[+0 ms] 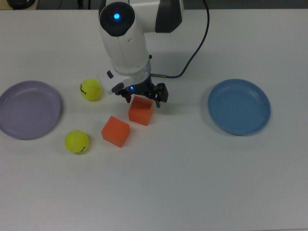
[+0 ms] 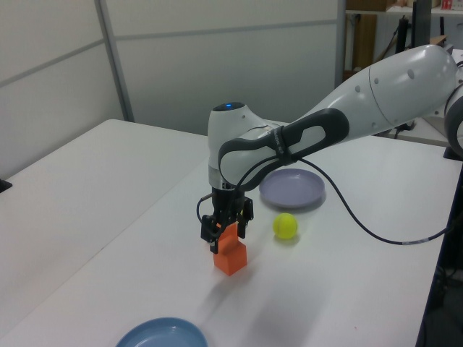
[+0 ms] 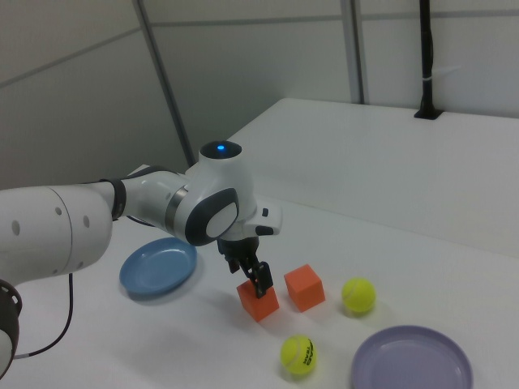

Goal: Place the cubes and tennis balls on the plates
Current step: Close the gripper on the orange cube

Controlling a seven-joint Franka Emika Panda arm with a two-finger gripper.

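Gripper (image 1: 142,97) low over cube (image 1: 140,110), fingers apart, straddling cube's far edge, not yet clamped; 2nd cube (image 1: 115,131) just beside it, blue plate (image 1: 239,107) well apart; judgement: centre fingers on opposite faces, sink lower, then close

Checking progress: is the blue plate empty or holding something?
Empty. The blue plate shows only its bare inside; both cubes and both tennis balls sit on the table.

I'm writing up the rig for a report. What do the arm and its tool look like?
The arm has glossy white rounded shells with dark grey bands at the joints. A blue light glows on the wrist housing. The tool is black with two short fingers, with a second small blue light above it. A black cable runs from the wrist.
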